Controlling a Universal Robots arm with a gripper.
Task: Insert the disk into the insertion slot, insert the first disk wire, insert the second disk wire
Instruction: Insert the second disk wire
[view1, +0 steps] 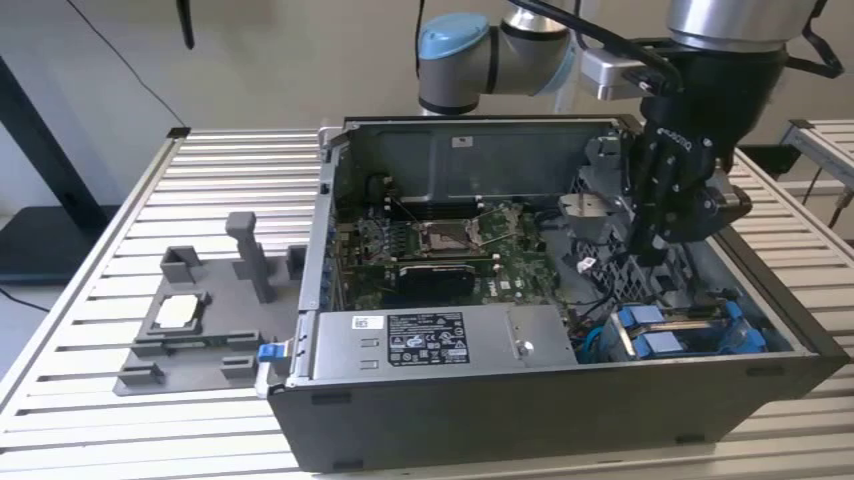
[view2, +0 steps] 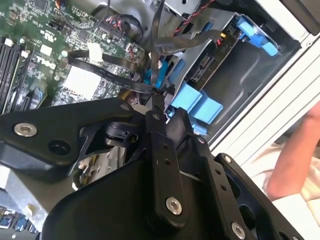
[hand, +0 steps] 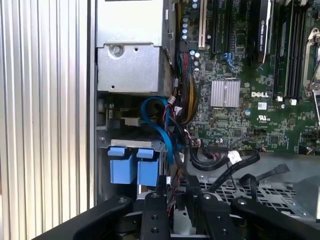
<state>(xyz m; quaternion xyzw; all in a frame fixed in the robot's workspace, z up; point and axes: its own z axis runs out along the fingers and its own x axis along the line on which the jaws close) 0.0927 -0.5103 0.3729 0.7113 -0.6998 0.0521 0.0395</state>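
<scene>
**Exterior view.** One open dark grey metal computer case (view1: 534, 425) stands on one slatted aluminium table (view1: 134, 200). One grey-and-blue robot arm (view1: 467, 50) reaches down into the case on the exterior view's right. Its black gripper (view1: 643, 255) hangs low inside, just far of the drive bay. The disk (view1: 687, 322), a flat silver-grey drive in a bright blue plastic carrier, lies in the insertion slot (view1: 747, 340), the grey metal bay at the case's near corner on the exterior view's right. Two blue plastic tabs (view1: 650, 332) stand side by side at the disk's end. Beside them sits one grey power supply box (view1: 427, 340) with a label. On the exterior view's left, outside the case, one grey plastic fixture (view1: 200, 355) carries one square silver processor (view1: 180, 312).

**Second wrist view.** The gripper (view2: 167, 105) is among several black cables (view2: 100, 70) over the green motherboard (view2: 45, 45), near the blue tabs (view2: 197, 105). Whether it pinches a cable cannot be told. The disk (view2: 205, 62) is seated in the bay. One person's forearm (view2: 300, 150) shows outside the case.

**First wrist view.** The gripper (hand: 176, 182) is just beside the two blue tabs (hand: 135, 167). One blue flat cable (hand: 160, 125) curves past them. One small silver heat sink (hand: 225, 92) sits on the motherboard (hand: 235, 120).
</scene>
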